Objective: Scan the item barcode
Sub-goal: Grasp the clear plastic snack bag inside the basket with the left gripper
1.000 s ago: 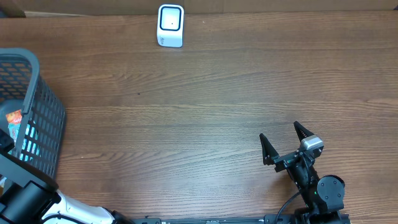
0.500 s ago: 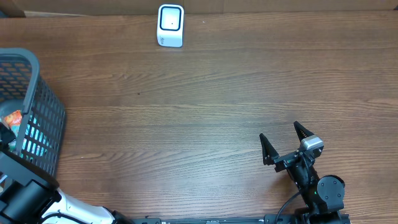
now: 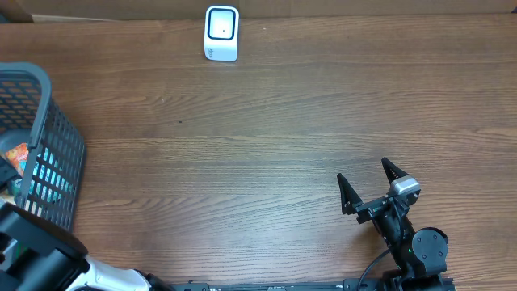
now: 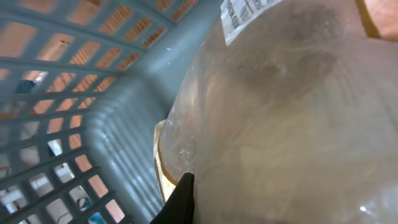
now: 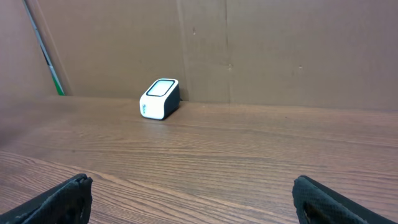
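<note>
Left arm (image 3: 36, 257) has slid a bit lower in the bottom-left corner of the overhead view compared with a second ago, and nothing else on the table (image 3: 266, 137) has budged. From up top we see the grey basket (image 3: 58, 166) at the left edge with some orange and teal packaging (image 3: 16, 153) showing inside. The white scanner (image 3: 221, 32) sits at the far edge, well apart from the basket. The right gripper (image 3: 362, 170) is parked near the front right with its fingers spread wide and nothing between them.

The left wrist view is deep inside the basket. A clear plastic packet (image 4: 280, 124) fills most of the frame, with a printed label (image 4: 245, 12) at its top and the mesh wall just beside it. The left gripper (image 4: 183, 194) is closed, with one black fingertip right at the packet's edge (we can't tell if it's actually pinching the film).

The right wrist view shows its own fingers (image 5: 59, 200) far apart low in the frame, and the scanner well ahead against the cardboard backing (image 5: 280, 50).
</note>
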Robot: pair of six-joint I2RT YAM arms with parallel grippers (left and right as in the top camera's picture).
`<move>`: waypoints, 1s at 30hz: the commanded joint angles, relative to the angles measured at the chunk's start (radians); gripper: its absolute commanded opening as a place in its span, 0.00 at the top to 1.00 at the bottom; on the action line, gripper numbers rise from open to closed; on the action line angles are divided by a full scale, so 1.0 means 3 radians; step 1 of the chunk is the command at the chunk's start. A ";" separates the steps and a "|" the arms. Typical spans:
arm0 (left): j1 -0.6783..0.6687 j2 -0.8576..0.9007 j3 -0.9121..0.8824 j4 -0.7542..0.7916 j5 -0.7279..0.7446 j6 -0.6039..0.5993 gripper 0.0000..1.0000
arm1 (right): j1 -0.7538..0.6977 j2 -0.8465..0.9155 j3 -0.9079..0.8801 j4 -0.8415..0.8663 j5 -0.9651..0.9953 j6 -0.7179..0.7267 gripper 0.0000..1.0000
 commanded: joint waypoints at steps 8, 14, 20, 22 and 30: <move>-0.0023 -0.0473 0.0075 -0.0033 0.0154 0.0038 0.96 | 0.0006 -0.0033 -0.0034 0.0020 -0.0024 0.0000 0.00; -0.0025 -0.0662 0.0075 -0.0032 0.0239 0.0034 0.96 | 0.0006 -0.0033 -0.0034 0.0019 -0.0024 0.0000 0.00; -0.0067 -0.0874 0.0075 -0.0032 0.0490 -0.0117 0.96 | 0.0006 -0.0033 -0.0034 0.0019 -0.0024 0.0000 0.00; -0.0112 -0.0935 0.0075 -0.0028 0.0490 -0.0168 0.96 | 0.0006 -0.0033 -0.0034 0.0020 -0.0024 0.0000 0.00; -0.0336 -0.1129 0.0084 0.0053 0.0487 -0.0202 0.96 | 0.0006 -0.0033 -0.0034 0.0020 -0.0024 0.0000 0.00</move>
